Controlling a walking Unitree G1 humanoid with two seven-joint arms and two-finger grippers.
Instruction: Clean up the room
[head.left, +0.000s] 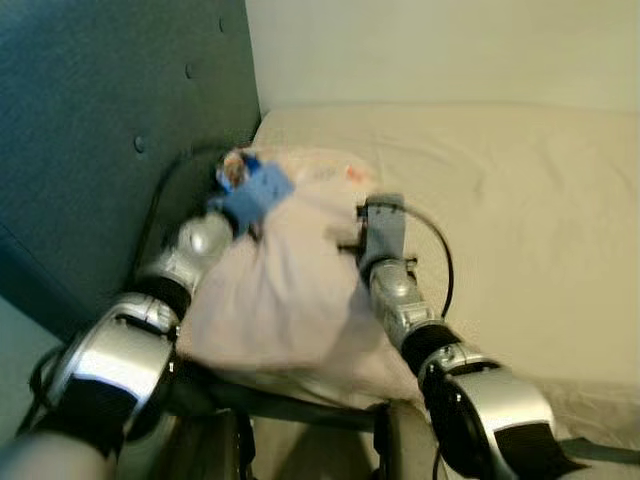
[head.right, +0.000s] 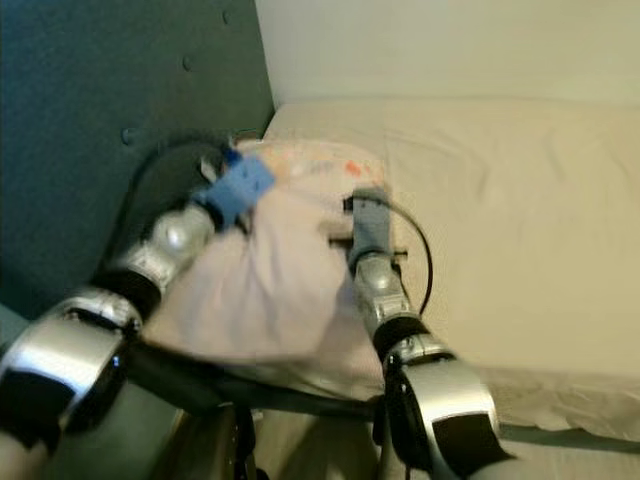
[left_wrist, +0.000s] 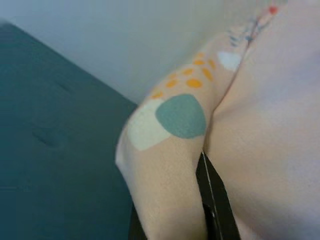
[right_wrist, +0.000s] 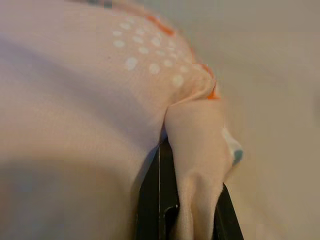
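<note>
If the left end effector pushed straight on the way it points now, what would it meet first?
Beyond the pink pillow pinched in the left end effector, the line runs toward the teal headboard and the pale wall. Probably the headboard first, though depth is unclear.

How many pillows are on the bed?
1. The pink pillow lies at the head of the bed, beside the teal headboard. The left gripper and right gripper each pinch its fabric. The arms might hide something beneath.
</note>
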